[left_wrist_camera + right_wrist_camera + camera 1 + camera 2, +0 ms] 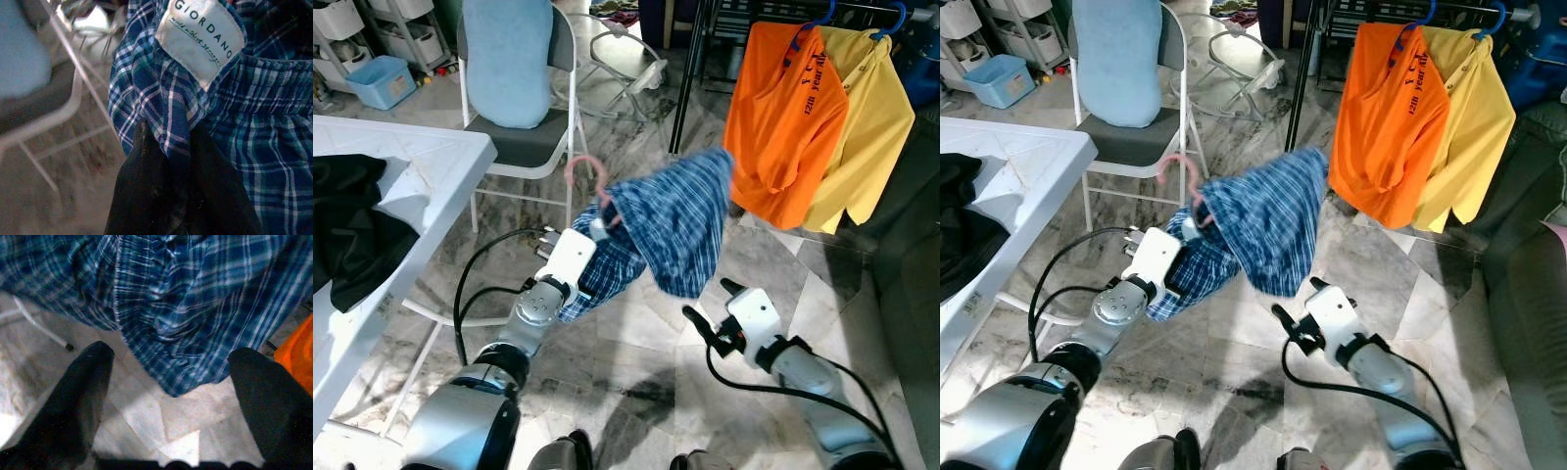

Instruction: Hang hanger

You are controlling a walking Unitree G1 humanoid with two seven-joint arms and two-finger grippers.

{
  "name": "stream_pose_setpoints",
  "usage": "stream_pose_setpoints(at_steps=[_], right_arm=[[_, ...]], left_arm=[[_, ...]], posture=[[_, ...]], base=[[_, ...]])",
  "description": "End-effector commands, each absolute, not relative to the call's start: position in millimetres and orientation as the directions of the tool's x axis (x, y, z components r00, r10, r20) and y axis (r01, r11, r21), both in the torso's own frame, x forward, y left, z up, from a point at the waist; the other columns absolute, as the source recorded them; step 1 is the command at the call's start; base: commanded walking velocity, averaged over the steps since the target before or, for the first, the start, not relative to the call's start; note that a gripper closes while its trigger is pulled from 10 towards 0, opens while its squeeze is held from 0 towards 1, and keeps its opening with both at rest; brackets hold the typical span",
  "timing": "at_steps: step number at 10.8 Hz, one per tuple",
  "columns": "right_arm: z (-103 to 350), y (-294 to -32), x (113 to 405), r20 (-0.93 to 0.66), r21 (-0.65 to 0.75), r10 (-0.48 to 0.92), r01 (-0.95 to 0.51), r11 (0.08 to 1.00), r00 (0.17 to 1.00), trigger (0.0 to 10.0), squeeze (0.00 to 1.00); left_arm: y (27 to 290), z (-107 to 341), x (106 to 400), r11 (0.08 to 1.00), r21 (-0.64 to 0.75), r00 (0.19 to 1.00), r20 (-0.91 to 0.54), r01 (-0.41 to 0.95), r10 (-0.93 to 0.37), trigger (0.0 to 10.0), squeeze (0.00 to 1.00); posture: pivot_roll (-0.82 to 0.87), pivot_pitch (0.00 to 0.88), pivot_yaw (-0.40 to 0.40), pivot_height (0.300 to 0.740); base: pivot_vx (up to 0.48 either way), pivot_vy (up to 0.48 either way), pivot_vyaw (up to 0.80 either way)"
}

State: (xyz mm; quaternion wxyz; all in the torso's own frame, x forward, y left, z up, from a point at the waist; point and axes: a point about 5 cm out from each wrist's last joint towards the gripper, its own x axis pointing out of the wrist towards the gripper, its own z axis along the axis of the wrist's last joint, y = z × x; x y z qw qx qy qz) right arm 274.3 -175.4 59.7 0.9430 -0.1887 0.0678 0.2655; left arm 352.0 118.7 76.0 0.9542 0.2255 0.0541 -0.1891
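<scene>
A blue plaid garment hangs on a pink hanger whose hook sticks up above it. My left gripper holds it in the air over the floor, shut on the cloth at the waistband just below the hook. In the left wrist view the black fingers pinch the plaid fabric under a white label. My right gripper is open, low and to the right, just under the garment's hanging hem, with nothing in it. The clothes rack stands beyond, to the right.
An orange shirt and a yellow shirt hang on blue hangers on the rack. A white table with a black cloth is at the left. A folding chair draped in light blue stands behind. A dark sofa is at the right.
</scene>
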Motion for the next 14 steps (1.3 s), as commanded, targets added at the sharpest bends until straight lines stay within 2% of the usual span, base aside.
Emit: stream_pose_setpoints(at_steps=[1, 3, 4, 6, 7, 8, 11, 12, 13, 14], right_arm=[[60, -179, 273, -0.244, -0.338, 0.474, -0.532, 0.776, 0.846, 10.0, 1.00], [70, -189, 268, -0.246, -0.350, 0.483, -0.542, 0.764, 0.840, 10.0, 1.00], [80, -192, 265, -0.240, -0.334, 0.508, -0.562, 0.757, 0.827, 10.0, 1.00], [104, -193, 263, -0.210, -0.306, 0.572, -0.609, 0.732, 0.793, 10.0, 1.00], [122, -194, 263, -0.196, -0.302, 0.614, -0.643, 0.704, 0.765, 10.0, 0.42], [142, -195, 265, -0.182, -0.302, 0.651, -0.672, 0.676, 0.737, 10.0, 0.00], [166, -213, 276, -0.198, -0.328, 0.660, -0.683, 0.653, 0.725, 10.0, 0.00], [166, -218, 275, -0.224, -0.292, 0.676, -0.710, 0.641, 0.702, 10.0, 0.00], [163, -222, 273, -0.253, -0.223, 0.702, -0.746, 0.628, 0.666, 10.0, 0.00], [155, -228, 267, -0.324, -0.169, 0.734, -0.800, 0.576, 0.597, 10.0, 0.00]], left_arm=[[120, 77, 350, 0.788, 0.462, 0.913, -0.170, 0.406, -0.370, 0.0, 0.00], [129, 78, 344, 0.616, 0.653, 0.875, -0.157, 0.440, -0.459, 0.0, 0.00], [130, 82, 340, 0.493, 0.764, 0.844, -0.122, 0.416, -0.522, 0.0, 0.00], [128, 86, 336, 0.417, 0.826, 0.807, -0.075, 0.380, -0.586, 0.0, 0.00], [123, 86, 333, 0.376, 0.854, 0.781, -0.056, 0.360, -0.622, 0.0, 0.00], [117, 84, 329, 0.321, 0.881, 0.750, -0.054, 0.347, -0.660, 0.0, 0.00], [111, 87, 326, 0.279, 0.909, 0.702, -0.019, 0.308, -0.712, 0.0, 0.00], [109, 90, 326, 0.295, 0.909, 0.693, 0.010, 0.294, -0.721, 0.0, 0.00], [105, 94, 326, 0.296, 0.917, 0.673, 0.041, 0.269, -0.739, 0.0, 0.00], [101, 98, 323, 0.282, 0.928, 0.630, 0.071, 0.242, -0.773, 0.0, 0.00]], posture=[[-0.25, 0.116, 0.063, 0.740], [-0.27, 0.137, 0.078, 0.740], [-0.27, 0.143, 0.081, 0.740], [-0.28, 0.154, 0.086, 0.740], [-0.29, 0.157, 0.088, 0.740], [-0.29, 0.159, 0.088, 0.740], [-0.29, 0.161, 0.081, 0.740], [-0.28, 0.161, 0.081, 0.740], [-0.28, 0.160, 0.079, 0.740], [-0.28, 0.159, 0.080, 0.740]], base=[[0.000, 0.000, 0.00], [0.000, 0.000, 0.00], [0.000, 0.000, 0.00], [0.000, 0.000, 0.00], [0.000, 0.000, 0.00], [0.000, 0.000, 0.00], [0.000, 0.000, 0.00], [0.000, 0.000, 0.00], [0.000, 0.000, 0.00], [0.000, 0.000, 0.00]])
